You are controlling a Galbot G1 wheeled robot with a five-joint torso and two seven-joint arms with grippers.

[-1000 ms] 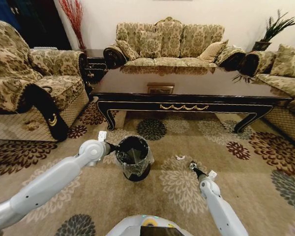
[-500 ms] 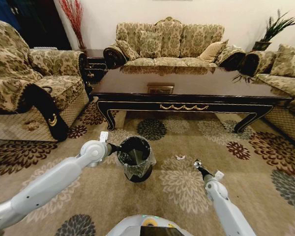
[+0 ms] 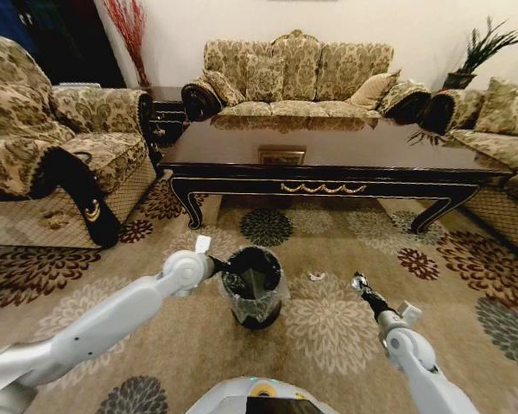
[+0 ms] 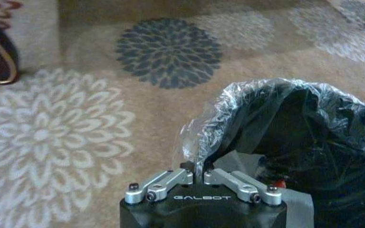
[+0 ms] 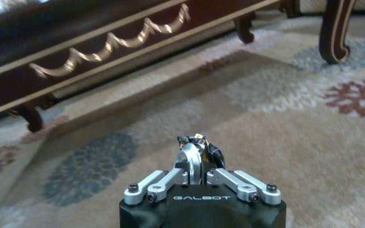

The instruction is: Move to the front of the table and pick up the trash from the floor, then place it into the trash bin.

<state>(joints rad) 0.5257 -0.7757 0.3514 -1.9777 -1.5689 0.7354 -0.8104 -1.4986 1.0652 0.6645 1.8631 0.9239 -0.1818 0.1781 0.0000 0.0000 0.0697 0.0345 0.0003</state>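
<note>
The black trash bin [image 3: 255,297], lined with a clear bag, stands on the carpet in front of the table [image 3: 328,164]. My left gripper [image 3: 224,266] is shut on the left edge of the bin's rim and liner [image 4: 203,142]; the wrist view shows the fingers [image 4: 169,179] pinching the plastic. My right gripper [image 3: 360,283] hangs over the carpet to the right of the bin, shut on a small dark and shiny piece of trash [image 5: 196,142]. A whitish scrap of trash [image 3: 316,277] lies on the carpet between the bin and the right gripper.
The table's gold-trimmed front edge [image 5: 106,47] and curved legs [image 5: 334,33] are just ahead. An armchair [image 3: 60,164] stands at the left, a sofa [image 3: 298,78] behind the table, another seat [image 3: 501,138] at the right. Patterned carpet covers the floor.
My left arm has pulled the trash bin to the right and a little nearer to me. The right gripper has risen with its piece still held.
</note>
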